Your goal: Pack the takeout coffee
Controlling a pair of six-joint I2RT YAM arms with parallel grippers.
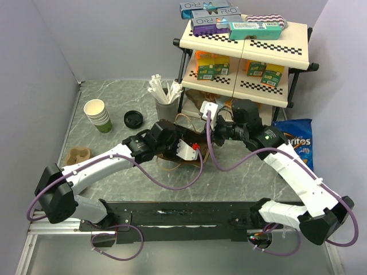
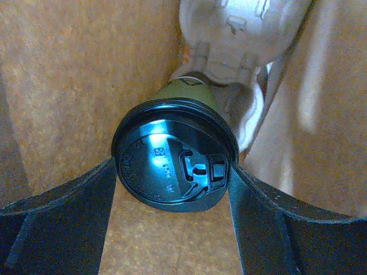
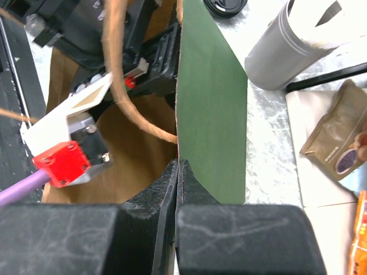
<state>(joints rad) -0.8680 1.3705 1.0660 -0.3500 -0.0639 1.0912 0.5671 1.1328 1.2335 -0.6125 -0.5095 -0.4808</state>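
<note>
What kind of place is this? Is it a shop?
Probably a pretend coffee stand set up on a table for robot practice, not a real shop. There is a stack of paper cups, a shelf of little boxes, and a lidded coffee cup inside a brown paper bag.

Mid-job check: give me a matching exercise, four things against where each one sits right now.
Things:
1. dark green paper cup with black plastic lid
2. brown paper bag
3. loose round black plastic lid
4. blue crisp packet

Places:
A. on the table beside the stacked paper cups
B. edge pinched in the shut right end effector
C. on the table by the shelf rack, at its right leg
D. inside the bag, between the fingers of the left end effector

Pairs: 1-D, 2-B, 3-A, 4-C.
</note>
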